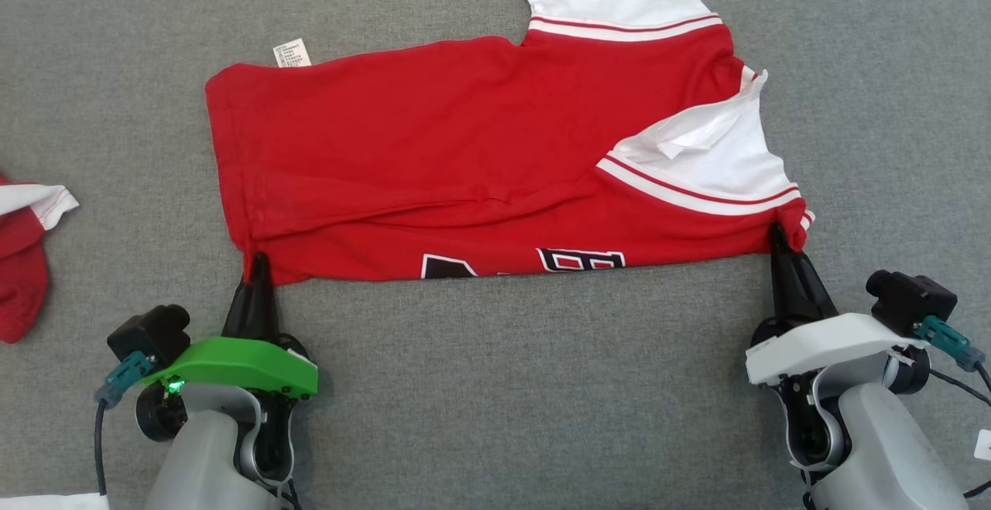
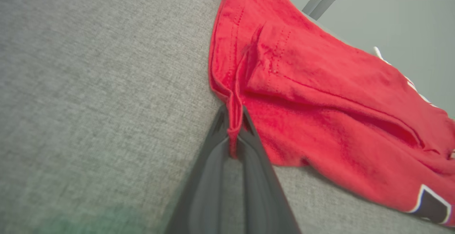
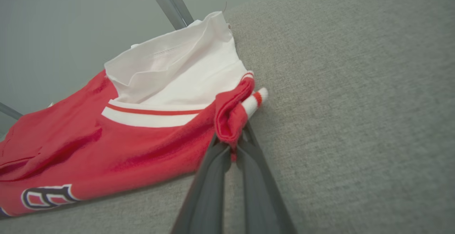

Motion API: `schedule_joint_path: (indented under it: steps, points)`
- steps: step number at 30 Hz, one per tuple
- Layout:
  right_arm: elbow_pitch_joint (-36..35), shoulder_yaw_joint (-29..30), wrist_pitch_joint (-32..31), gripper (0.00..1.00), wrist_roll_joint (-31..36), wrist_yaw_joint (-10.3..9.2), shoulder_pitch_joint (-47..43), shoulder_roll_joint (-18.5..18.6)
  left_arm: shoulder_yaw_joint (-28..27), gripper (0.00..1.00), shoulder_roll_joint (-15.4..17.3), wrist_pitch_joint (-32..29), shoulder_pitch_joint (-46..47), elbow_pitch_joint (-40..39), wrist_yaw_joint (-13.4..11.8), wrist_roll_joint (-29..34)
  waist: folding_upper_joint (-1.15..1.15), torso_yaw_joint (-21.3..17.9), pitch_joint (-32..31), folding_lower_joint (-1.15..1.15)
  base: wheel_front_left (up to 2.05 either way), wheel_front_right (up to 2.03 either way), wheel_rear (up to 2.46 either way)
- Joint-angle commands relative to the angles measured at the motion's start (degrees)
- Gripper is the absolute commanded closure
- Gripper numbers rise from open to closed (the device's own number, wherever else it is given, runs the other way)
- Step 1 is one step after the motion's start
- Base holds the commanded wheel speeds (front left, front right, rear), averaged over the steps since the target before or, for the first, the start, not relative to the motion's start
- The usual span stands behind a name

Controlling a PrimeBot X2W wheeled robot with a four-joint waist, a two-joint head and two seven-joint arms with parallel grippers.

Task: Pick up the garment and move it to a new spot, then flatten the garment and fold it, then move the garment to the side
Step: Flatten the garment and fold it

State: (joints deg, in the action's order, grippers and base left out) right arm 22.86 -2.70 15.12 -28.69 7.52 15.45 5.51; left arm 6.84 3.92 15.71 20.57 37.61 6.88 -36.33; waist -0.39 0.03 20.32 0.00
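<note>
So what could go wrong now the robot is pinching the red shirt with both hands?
1. The left hand grips just a thin bit of the shirt hem, so it might slip out.
2. The white sleeve near the right hand lies crumpled; folding now could trap those wrinkles.

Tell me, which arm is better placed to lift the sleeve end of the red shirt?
Right: the right pincer is shut on the shirt corner beside the white sleeve; the left pincer grips the hem corner.
</note>
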Motion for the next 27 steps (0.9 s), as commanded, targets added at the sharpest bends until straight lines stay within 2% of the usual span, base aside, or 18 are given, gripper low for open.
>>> schedule_joint_path:
  steps: [1,7,12,15,16,17,22,27]
  points:
    - [-0.49,0.15,0.02,1.0,-0.24,-0.07,0.4,-0.14,1.77,1.0,-1.94,-1.03,-0.68,0.92,0.86,-2.7,0.39,0.18,-0.02,0.0,0.0,0.0,0.0]
    - [-1.55,1.52,0.02,1.0,-0.77,-0.07,1.3,-0.29,1.11,1.0,-1.19,-0.61,-0.78,-7.15,0.81,-7.58,0.39,0.71,-0.98,0.0,0.0,0.0,0.0]
    - [-1.62,3.36,0.02,1.0,-1.49,-0.07,1.85,-0.42,-0.8,1.0,-0.89,-0.58,-0.43,-11.33,0.63,-7.05,0.39,0.76,-5.28,0.0,0.0,0.0,0.0]
    - [-1.3,4.15,0.02,1.0,-1.81,-0.07,1.68,-0.59,-1.71,1.0,-0.9,-0.58,-1.08,-11.57,0.63,-6.27,0.39,0.5,-7.9,0.0,0.0,0.0,0.0]
    - [-1.05,4.68,0.02,1.0,-1.88,-0.07,0.71,-0.82,-2.72,1.0,-0.86,-0.57,-2.38,-11.35,0.64,-5.71,0.39,0.17,-10.84,0.0,0.0,0.0,0.0]
    - [-1.05,4.68,0.02,1.0,-1.88,-0.07,0.71,-0.82,-2.72,1.0,-0.86,-0.57,-2.38,-11.35,0.64,-5.71,0.39,0.17,-10.84,0.0,0.0,0.0,0.0]
    - [0.01,4.81,0.03,1.0,-2.41,-0.09,-3.62,-1.31,-4.76,1.0,-0.84,-0.56,-7.6,-9.78,0.56,-6.04,0.39,-0.97,-18.93,0.0,0.0,0.0,0.0]
    - [-0.76,4.06,0.08,1.0,-2.52,-0.09,-8.47,-1.11,-5.84,1.0,-0.82,-0.56,-13.39,-8.94,0.54,-5.15,0.39,-1.46,-21.93,0.0,0.0,0.0,0.0]
